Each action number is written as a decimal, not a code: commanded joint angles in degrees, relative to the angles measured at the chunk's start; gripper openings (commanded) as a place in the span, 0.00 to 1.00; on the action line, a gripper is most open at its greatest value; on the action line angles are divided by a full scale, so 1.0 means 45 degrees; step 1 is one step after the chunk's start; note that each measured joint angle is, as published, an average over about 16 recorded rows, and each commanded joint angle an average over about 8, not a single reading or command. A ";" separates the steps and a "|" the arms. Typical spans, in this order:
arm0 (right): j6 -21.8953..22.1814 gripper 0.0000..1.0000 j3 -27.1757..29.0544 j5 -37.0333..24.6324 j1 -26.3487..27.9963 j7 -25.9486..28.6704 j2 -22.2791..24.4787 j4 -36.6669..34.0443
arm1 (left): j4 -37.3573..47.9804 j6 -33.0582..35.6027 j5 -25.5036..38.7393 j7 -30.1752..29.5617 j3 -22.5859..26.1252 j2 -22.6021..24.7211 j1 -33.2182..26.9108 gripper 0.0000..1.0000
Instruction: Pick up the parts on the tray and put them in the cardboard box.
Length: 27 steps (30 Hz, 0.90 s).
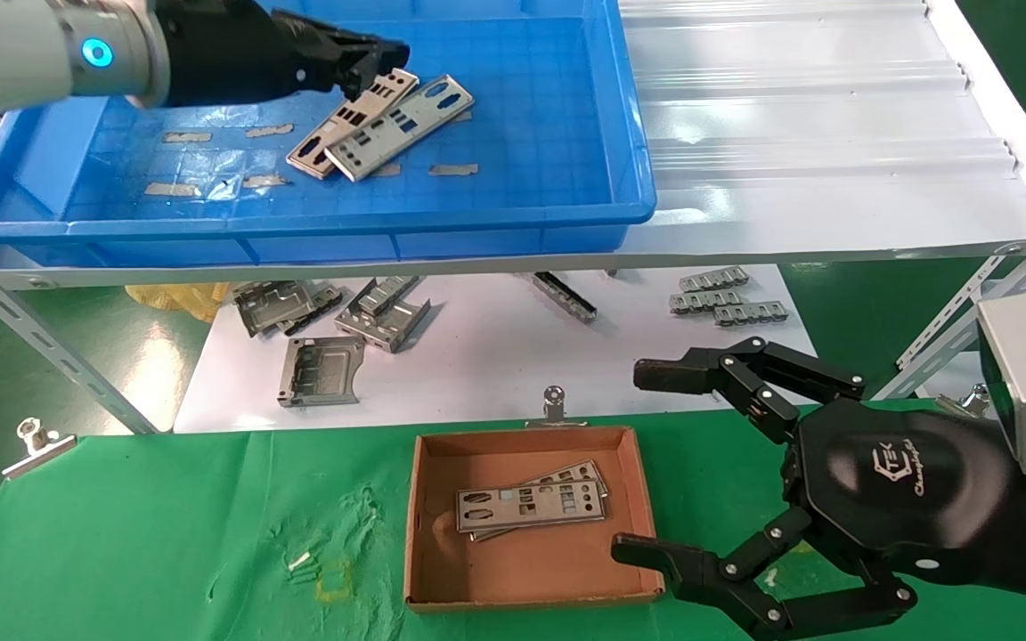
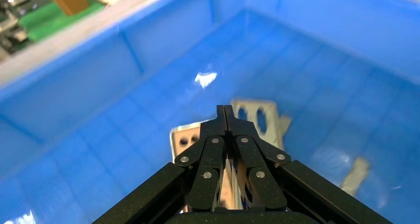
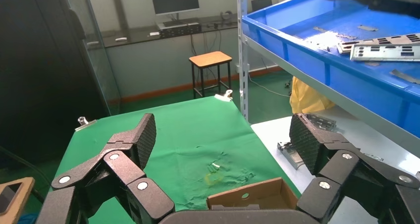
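1. Left gripper is inside the tray, at the far end of the two parts lying there. In the left wrist view its fingers are pressed tip to tip, with plate metal showing behind and under them. Whether the tips pinch the plate edge or only rest over it, I can't tell.
2. The two tray parts overlap on a diagonal, tan one partly under the silver one, roughly mid-tray on the grid floor among tape bits. Approaching from the far end makes sense: it's a spot where the tan plate's edge sticks out free of the other.
3. Judgement: thin flat plates on a flat floor give little to grab, so an end-edge pinch is likely intended. Risk is the overlapping plate dragging along or the grip slipping.
4. Cardboard box sits on the green cloth, near side, below the shelf, already holding two stacked parts. So the task is about half done, two left.
5. Right gripper is parked just right of the box, jaws wide apart, holding nothing. Idle, out of the drop path.
6. Bent grey brackets and small slotted strips on the white sheet between tray and box aren't targets.
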 commanded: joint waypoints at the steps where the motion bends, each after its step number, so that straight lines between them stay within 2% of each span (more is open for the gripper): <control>1: 0.0000 1.00 0.0000 0.0000 0.0000 0.0000 0.0000 0.0000 | -0.0095 0.0271 -0.0139 0.0124 -0.0095 -0.0133 -0.0109 0.00; 5: 0.0000 1.00 0.0000 0.0000 0.0000 0.0000 0.0000 0.0000 | -0.0113 0.0848 -0.0200 0.0381 -0.0130 -0.0296 -0.0197 0.02; 6: 0.0000 1.00 0.0000 0.0000 0.0000 0.0000 0.0000 0.0000 | -0.0101 0.0968 -0.0184 0.0440 -0.0117 -0.0317 -0.0208 0.12; 13: 0.0000 1.00 0.0000 0.0000 0.0000 0.0000 0.0000 0.0000 | 0.0020 0.1766 0.0116 0.0788 0.0102 -0.0298 -0.0220 0.97; 14: 0.0000 1.00 0.0000 0.0000 0.0000 0.0000 0.0000 0.0000 | 0.0035 0.1901 0.0155 0.0829 0.0131 -0.0287 -0.0219 1.00; 21: 0.0000 1.00 0.0000 0.0000 0.0000 0.0000 0.0000 0.0000 | 0.0173 0.2547 0.0327 0.1013 0.0261 -0.0180 -0.0226 1.00; 27: 0.0000 1.00 0.0000 0.0000 0.0000 0.0000 0.0000 0.0000 | 0.0323 0.2235 0.0437 0.1074 0.0336 0.0048 -0.0151 1.00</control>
